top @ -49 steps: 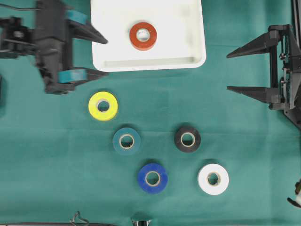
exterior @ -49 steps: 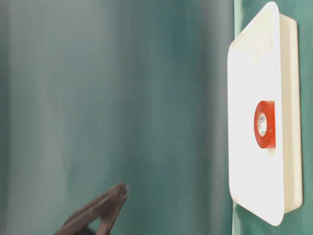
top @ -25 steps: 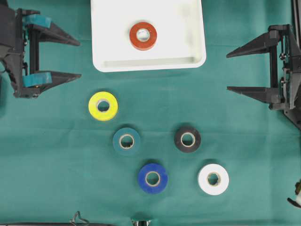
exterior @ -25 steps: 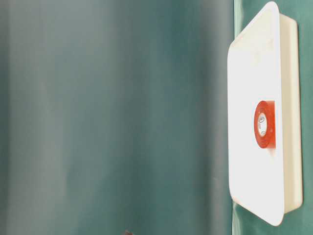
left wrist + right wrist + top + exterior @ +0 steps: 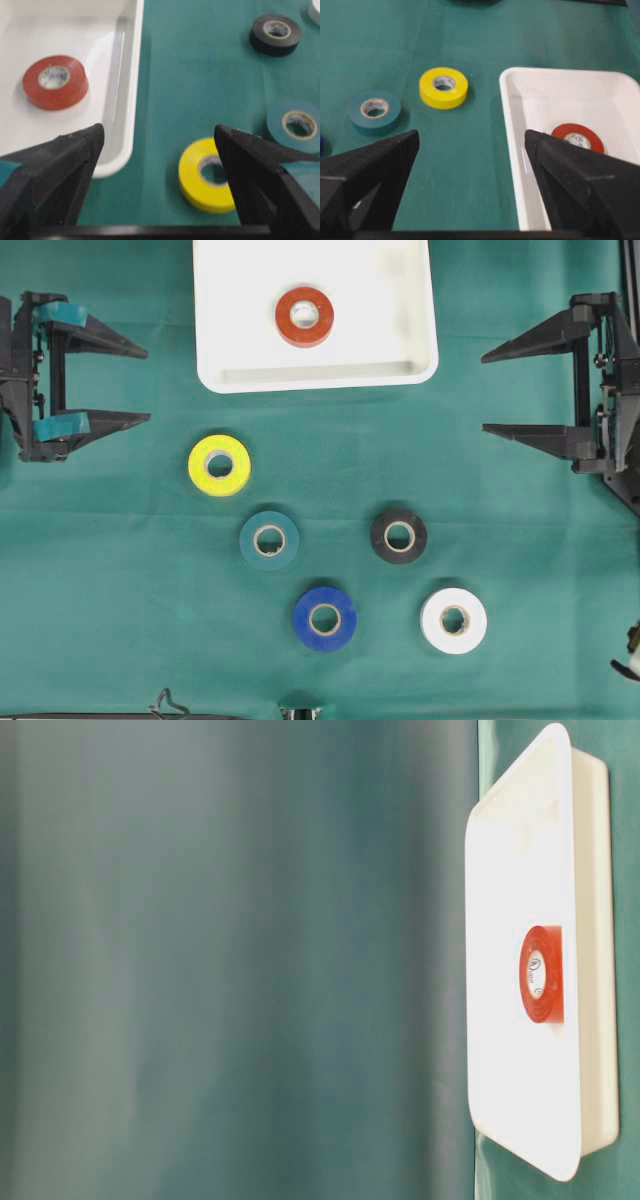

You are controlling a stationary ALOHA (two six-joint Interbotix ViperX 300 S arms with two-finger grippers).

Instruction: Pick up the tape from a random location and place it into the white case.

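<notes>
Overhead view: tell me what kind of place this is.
Probably a robot manipulation test bench: a green cloth covers the table, two black grippers (left, right) face inward, and coloured tape rolls sit beside a white case.

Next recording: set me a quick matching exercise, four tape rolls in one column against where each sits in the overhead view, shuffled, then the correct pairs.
Things:
1. red tape
2. yellow tape
3. white tape
4. black tape

Places:
A. on the cloth, lowest and farthest right of the rolls
B. inside the white case
C. on the cloth, just below the case's lower left corner
D. on the cloth, right of the teal tape

Pairs: 1-B, 2-C, 3-A, 4-D
</notes>
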